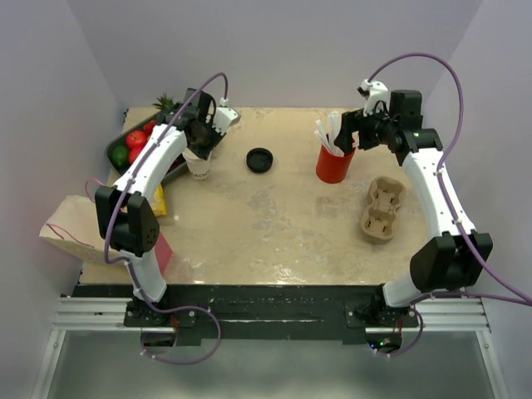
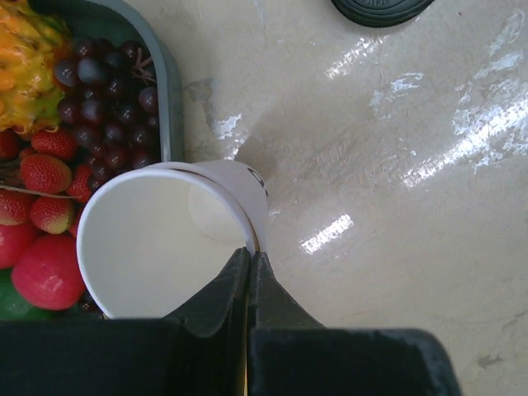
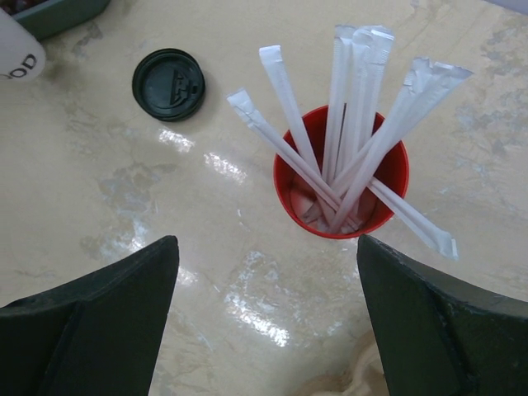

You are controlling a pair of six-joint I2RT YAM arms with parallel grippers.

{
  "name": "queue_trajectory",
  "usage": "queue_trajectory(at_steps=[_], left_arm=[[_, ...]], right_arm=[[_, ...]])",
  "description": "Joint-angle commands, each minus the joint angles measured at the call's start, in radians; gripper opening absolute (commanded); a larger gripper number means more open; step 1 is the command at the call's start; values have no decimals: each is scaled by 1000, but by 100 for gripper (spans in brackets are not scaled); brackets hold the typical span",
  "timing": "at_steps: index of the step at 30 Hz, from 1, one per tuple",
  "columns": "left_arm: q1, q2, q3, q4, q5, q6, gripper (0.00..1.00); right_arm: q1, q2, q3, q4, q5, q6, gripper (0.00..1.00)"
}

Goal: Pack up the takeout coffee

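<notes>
Step in hand: you are on the cup pickup, by my reading; nothing is packed yet.
Left fingers: the left gripper (image 2: 250, 262) is pressed together on the rim of the small tapered white paper cup (image 2: 148, 247), one finger inside the wall and one outside.
Cup position: it hangs straight ahead of the left fingertips, mouth up and empty. I cannot tell whether its base is off the beige table (image 2: 396, 214).
Beside the cup: the grey-green fruit tray (image 2: 169, 91) is just to the left of the fingers, its rim touching or nearly touching the cup.
Lid: the round black plastic lid (image 1: 260, 160) lies flat, well ahead and to the right of the left fingers, apart from the cup.
Right fingers: the right gripper (image 3: 266, 243) is spread wide and holds nothing. The red cup of wrapped white straws (image 3: 341, 173) stands just ahead of it, between the finger lines.
Carrier: the brown moulded-pulp cup carrier (image 1: 382, 208) sits behind the right fingers, towards that arm's base, both wells empty.
Next move, judged: lift the cup clear of the tray rim, then carry it right towards the lid or the carrier. A thin-wall pinch needs slow, level travel.
Risk, judged: the rim may crease or the cup may swing.
</notes>
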Motion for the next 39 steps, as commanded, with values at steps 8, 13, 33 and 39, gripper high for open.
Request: queue_trajectory(at_steps=[8,13,33,39], left_arm=[[55,-111,-74,49,102,-38,0],[63,-143,-53,65,90,-41,0],[101,-176,-126,87,154,-110,0],[105,-133,-92,60,169,-112,0]], right_arm=[[149,72,90,84,-183,47,99],[335,196,180,193,-190,277,99],[501,835,530,567,-371,913,97],[517,862,520,645,-400,978,97]])
